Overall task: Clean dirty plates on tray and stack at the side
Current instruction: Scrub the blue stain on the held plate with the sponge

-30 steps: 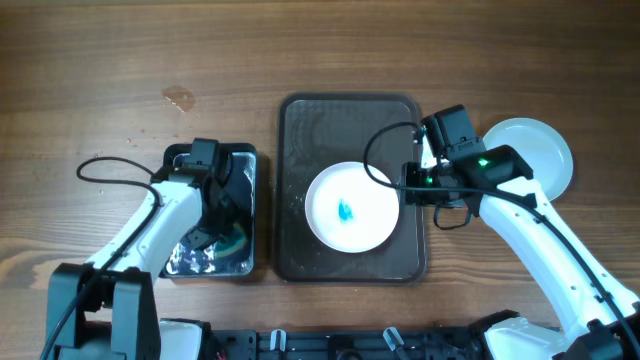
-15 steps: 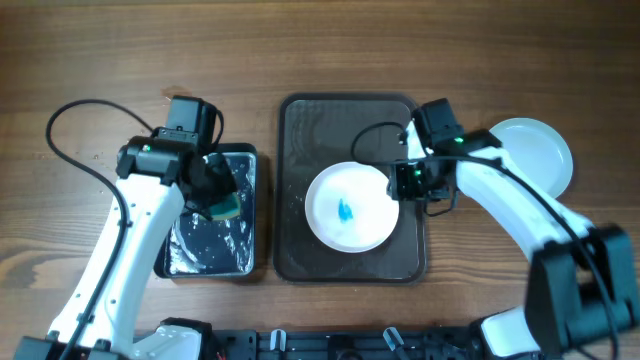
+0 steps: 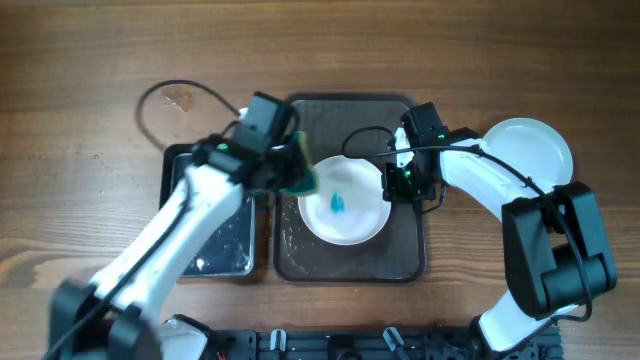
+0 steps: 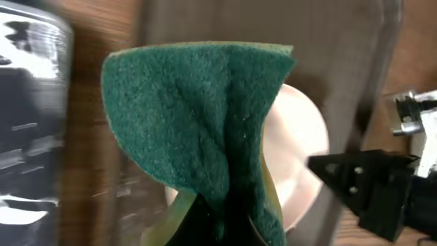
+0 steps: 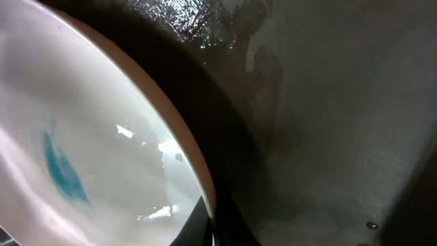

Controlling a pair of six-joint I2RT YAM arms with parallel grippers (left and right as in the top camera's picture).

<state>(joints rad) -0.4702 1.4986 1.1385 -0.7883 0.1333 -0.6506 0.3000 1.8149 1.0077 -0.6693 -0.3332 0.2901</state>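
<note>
Jaws, left: left gripper (image 3: 288, 172) is pressed together on the green sponge (image 4: 198, 116); most of the sponge sticks out past the fingers.
Jaws, right: right gripper (image 3: 398, 183) is closed at the right rim of the dirty plate (image 3: 352, 218) and looks to be pinching it. Its own fingers barely show in the right wrist view.
Landmark: tray (image 3: 345, 108), dark brown.
Dirty plate: lies flat inside the tray, middle to lower part, with a blue smear (image 3: 338, 203) at its centre.
Key relation: the smear lies right of the sponge, toward the tray's centre. The sponge is over the plate's left edge, near the tray's left rim. The plate is round, so no long axis.
Nearer arm: left, and it alone has the sponge.
Plate vs jaws: sits between both grippers, left one above its tray-left side, right one at its tray-right rim.
Contact: the sponge is held clear above the plate, not touching it.
Step, judged: right steadies, left wipes; smear intact, wipe not done.
Side plate: white plate (image 3: 535, 150) on the table off the tray's right side, looks clean. One or a stack, can't tell.
Container: black container (image 3: 215, 250) just off the tray's left side.
</note>
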